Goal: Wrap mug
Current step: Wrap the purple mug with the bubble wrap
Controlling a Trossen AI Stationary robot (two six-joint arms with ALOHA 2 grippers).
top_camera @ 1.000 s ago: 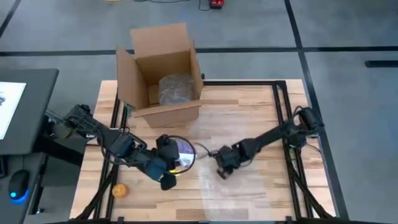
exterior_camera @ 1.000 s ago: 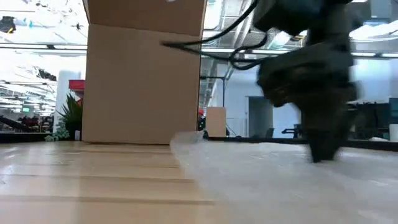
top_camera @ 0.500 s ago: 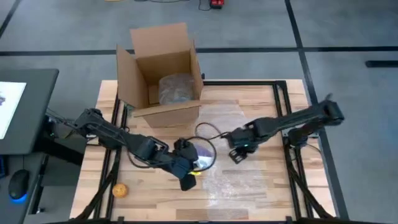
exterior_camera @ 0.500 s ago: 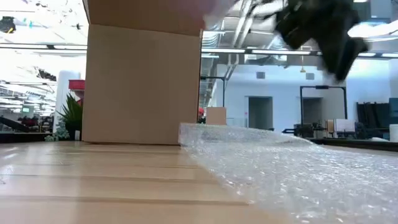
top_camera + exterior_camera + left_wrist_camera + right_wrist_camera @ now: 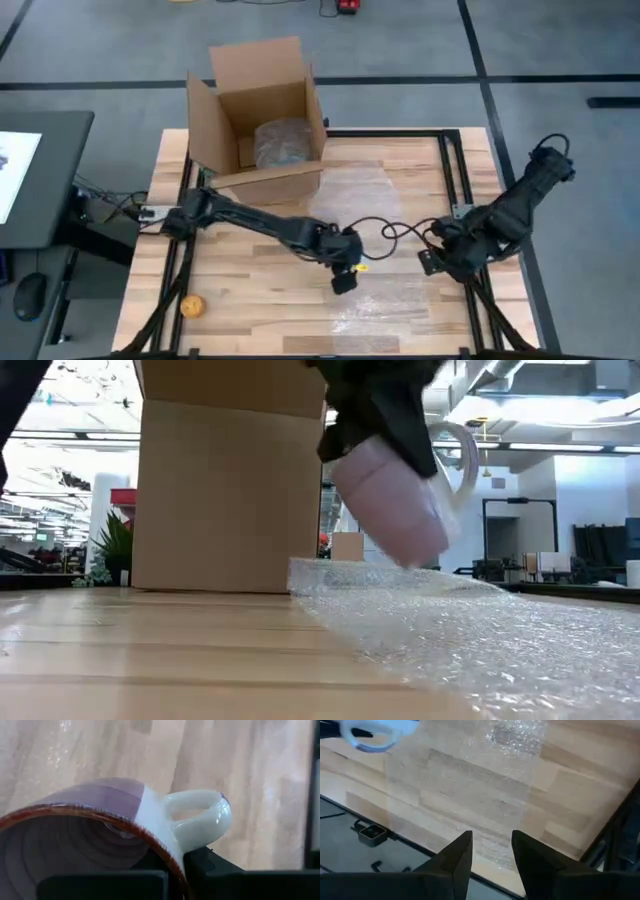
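A lavender-and-white mug (image 5: 390, 500) with a brown rim hangs tilted over a sheet of clear bubble wrap (image 5: 372, 215) that lies flat on the wooden table. My left gripper (image 5: 345, 272) reaches in from the table's left to the sheet's middle and is shut on the mug (image 5: 100, 805). The white handle (image 5: 462, 455) sticks out to one side. My right gripper (image 5: 432, 262) hovers open by the sheet's right edge, nothing between its fingers (image 5: 462, 855). My left gripper holds the mug by its rim (image 5: 172, 862), right beside the handle (image 5: 200, 815). One finger is inside the mouth and one outside. The fingers come from above. The mug hangs below them, tilted, base lowest, just clear of the bubble wrap (image 5: 450, 630).
An open cardboard box (image 5: 258, 110) stands at the far left of the table, with a bubble-wrapped bundle (image 5: 283, 142) inside. A small orange object (image 5: 192, 305) lies near the front left corner. Black frame rails (image 5: 458, 170) run along the table's sides.
My left gripper has carried the mug toward the table's right edge, from the sheet's left border to over its middle. My right gripper has risen off the bubble wrap and drawn back toward the right edge.
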